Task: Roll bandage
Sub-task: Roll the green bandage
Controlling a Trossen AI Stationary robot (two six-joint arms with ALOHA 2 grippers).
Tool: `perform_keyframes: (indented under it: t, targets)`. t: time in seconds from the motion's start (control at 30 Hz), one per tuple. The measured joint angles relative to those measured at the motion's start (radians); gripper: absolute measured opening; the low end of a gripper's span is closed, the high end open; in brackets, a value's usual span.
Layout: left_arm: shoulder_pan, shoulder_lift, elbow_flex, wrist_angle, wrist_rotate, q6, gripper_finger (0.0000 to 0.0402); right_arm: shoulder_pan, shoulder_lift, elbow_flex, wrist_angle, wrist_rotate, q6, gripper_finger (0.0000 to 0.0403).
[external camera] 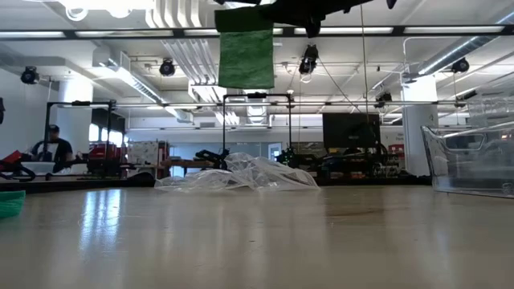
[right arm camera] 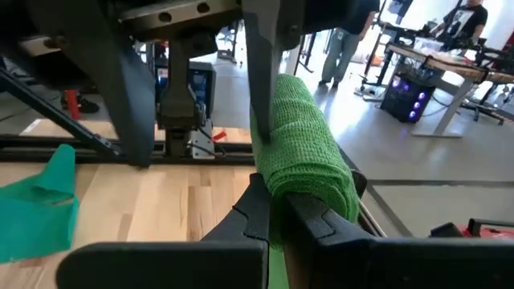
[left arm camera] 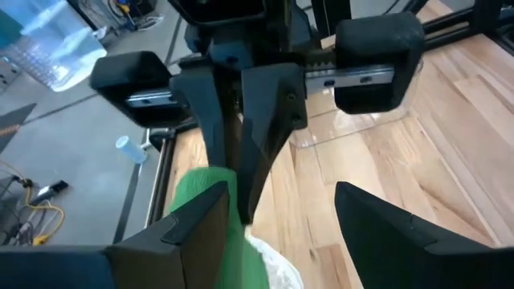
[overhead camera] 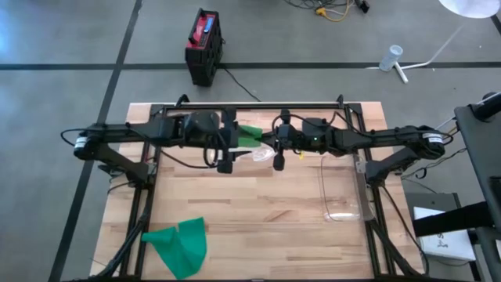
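R gripper (right arm camera: 281, 210): fingers closed narrow, pinching the green woven bandage (right arm camera: 309, 144), part-rolled into a fat coil sitting across the fingertips. L gripper (left arm camera: 277, 213): fingers apart, wide gap, the green fabric between them, close to one finger, contact not clear. It faces the R gripper head-on.

Both grippers meet mid-air above the far-centre of the light wooden butcher-block table (overhead camera: 258, 219). In the low view the bandage tail hangs down as a flat green strip (external camera: 246, 56), well clear of the tabletop.

Below them: crumpled clear plastic wrapper (external camera: 237, 175) on the table. Nearby on the R side, a clear plastic bin (overhead camera: 340, 192). Near-left corner: a loose green stretch cloth (overhead camera: 180, 244), untouched.

Step est.: mid-roll, L gripper re-positioning for next hold.

Risks:
- L gripper closes off-target, beside the coil, so the roll slackens or unwinds.
- R grip covers only part of the coil, so layers may slide off sideways.
- Free tail swings, catches on a finger, winds crooked.
- Dropped roll lands in the wrapper and is hard to re-grasp.
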Motion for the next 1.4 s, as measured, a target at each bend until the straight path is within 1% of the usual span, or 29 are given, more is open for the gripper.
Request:
perform_keyframes:
  t: [0.23,0.33,0.47,0.57,0.8,0.97,1.1,1.23,1.33,1.4]
  targets:
    - [0.0,0.042,0.0,0.027,0.0,0.004,0.0206,0.0,0.012,-0.001,-0.012,0.0,0.013,0.0003]
    - [0.0,0.026,0.0,0.055,0.0,0.025,0.0202,0.0,0.011,-0.001,-0.012,0.0,0.01,0.0003]
    - [-0.007,-0.032,0.0,0.102,0.001,0.03,0.0203,0.0,0.011,-0.001,-0.013,0.001,0.001,0.0003]
    - [-0.008,-0.073,-0.001,0.093,0.001,0.03,0.0209,0.0,0.011,-0.001,-0.021,0.002,0.0,0.0003]
    - [-0.007,-0.126,-0.019,-0.012,0.0,-0.021,0.0216,0.003,0.011,-0.001,-0.02,0.002,0.0,0.0003]
    - [-0.007,-0.139,-0.067,-0.01,-0.002,-0.034,0.0206,0.005,0.011,-0.001,-0.02,0.002,0.001,0.0003]
    - [-0.007,-0.139,-0.084,-0.007,-0.034,-0.041,0.0196,0.007,0.01,-0.001,-0.02,0.002,0.0,0.0003]
    - [-0.007,-0.151,-0.118,0.057,-0.022,-0.04,0.0191,0.009,0.006,-0.001,-0.021,0.002,0.0,0.0003]
    - [-0.007,-0.181,-0.174,0.157,0.012,-0.039,0.0189,0.015,-0.01,-0.001,-0.026,0.003,-0.01,0.0003]
    - [-0.005,-0.2,-0.221,0.232,0.016,-0.044,0.019,0.02,-0.021,-0.001,-0.031,0.003,-0.016,0.0003]
